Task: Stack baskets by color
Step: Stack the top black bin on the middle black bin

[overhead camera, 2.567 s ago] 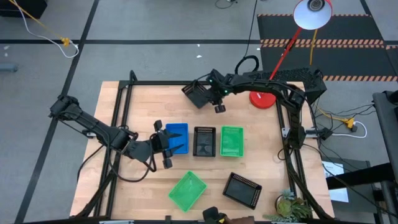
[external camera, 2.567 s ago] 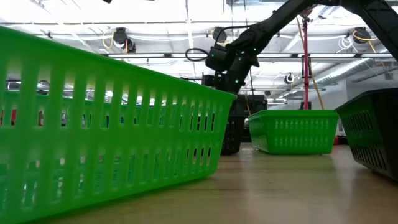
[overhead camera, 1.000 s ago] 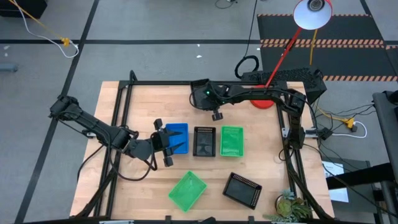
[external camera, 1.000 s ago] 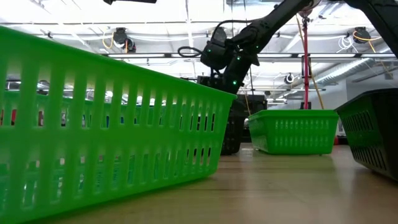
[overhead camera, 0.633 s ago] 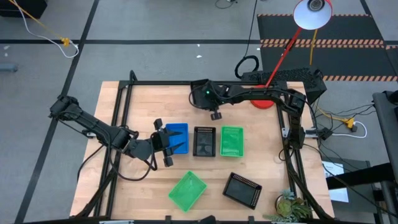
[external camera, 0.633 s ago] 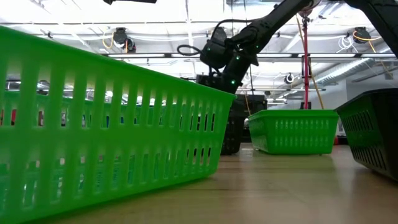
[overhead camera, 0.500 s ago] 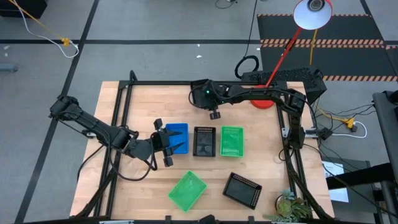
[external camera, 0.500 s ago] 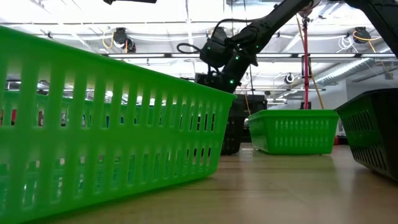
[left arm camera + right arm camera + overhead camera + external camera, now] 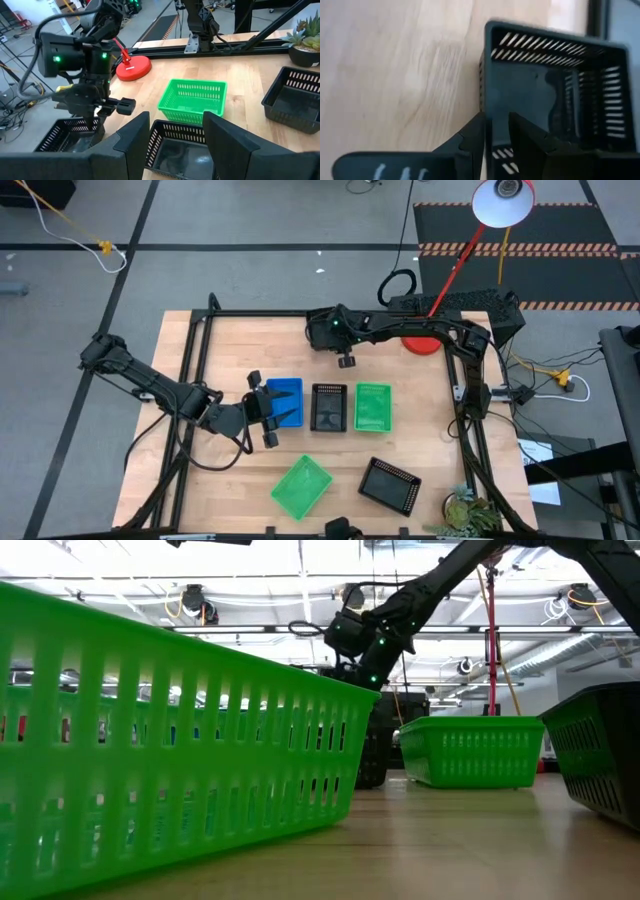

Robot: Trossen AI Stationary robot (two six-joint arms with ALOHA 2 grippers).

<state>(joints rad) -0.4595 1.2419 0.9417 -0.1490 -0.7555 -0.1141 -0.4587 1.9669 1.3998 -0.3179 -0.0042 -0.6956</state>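
Nearest, at the lower middle of the high view, a loose green basket lay askew on the desk. A loose black basket lay to its right, also askew and apart from it. In the low view that green basket filled the left half of the frame.

Farther in, at the centre of the high view, three baskets sat side by side in a row, close but separate. The blue basket was on the left, the middle black basket came next, and the row's green basket was on the right.

The left gripper sat at the left edge of the blue basket. Its arm stretched away toward the left of the frame. Its fingers stood wide apart with nothing between them, and the middle black basket showed beyond them.

Farther still, at the upper middle of the high view, the right arm reached in from the right. It hid a far black basket resting on the desk beneath it. The right gripper pointed down at this basket. Its fingers straddled one wall, slightly parted, with a gap showing on one side of that wall.

Beyond, toward the upper right, a red lamp base sat on the desk, partly under the right arm.
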